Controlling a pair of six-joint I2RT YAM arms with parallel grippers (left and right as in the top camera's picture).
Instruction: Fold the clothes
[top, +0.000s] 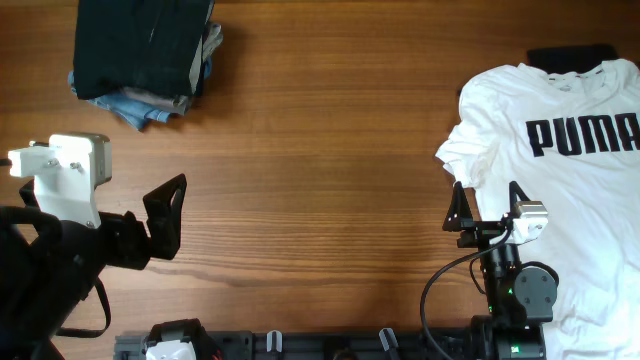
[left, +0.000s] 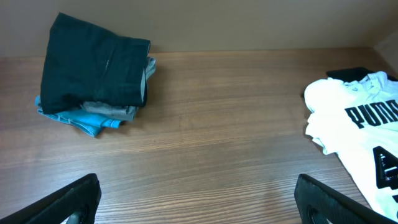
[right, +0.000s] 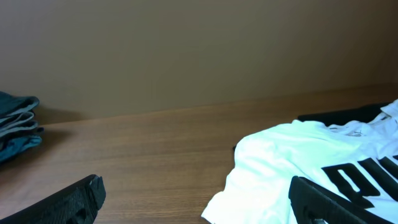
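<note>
Currently, my left pincer (top: 176, 216) wide and empty over the wooden counter (top: 330, 140), right pincer (top: 486, 192) wide beside the white PUMA T-shirt (top: 560, 170), folded clothes stack (top: 145, 55) well apart.

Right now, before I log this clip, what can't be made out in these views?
- White PUMA T-shirt: overhead, right side cut off by the frame edge.
- Black item behind its collar: every view, mostly covered by the shirt; unidentifiable.
- Folded stack: overhead, top edge cropped; lower pieces hidden under the black garment.
</note>
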